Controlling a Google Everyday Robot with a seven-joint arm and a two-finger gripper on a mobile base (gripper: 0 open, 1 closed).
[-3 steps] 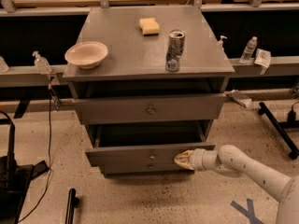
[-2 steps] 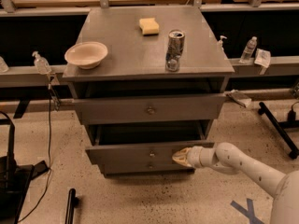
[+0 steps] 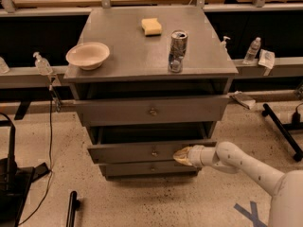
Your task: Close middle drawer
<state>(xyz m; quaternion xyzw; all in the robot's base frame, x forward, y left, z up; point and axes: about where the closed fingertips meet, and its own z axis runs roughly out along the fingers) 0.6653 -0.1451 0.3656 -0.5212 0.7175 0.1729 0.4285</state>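
Observation:
The grey cabinet has three drawers. The top drawer [image 3: 151,110] with the larger knob stands pulled out. The middle drawer [image 3: 142,152], with a plain grey front and a tiny knob, sticks out a little beyond the lowest drawer [image 3: 142,168]. A dark gap shows above it. My gripper [image 3: 182,156] comes in from the right on a white arm. Its tan fingertips are together and rest against the right part of the middle drawer's front. It holds nothing.
On the cabinet top [image 3: 132,56] are a beige bowl [image 3: 88,55], a metal can [image 3: 177,51] and a yellow sponge [image 3: 151,26]. Bottles stand on side ledges [image 3: 42,63] [image 3: 253,50]. A dark stand [image 3: 9,174] is on the floor at left, a black base [image 3: 284,131] at right.
The middle drawer has slid further into the cabinet, with my gripper following against its front. The lowest drawer's front now shows beneath it.

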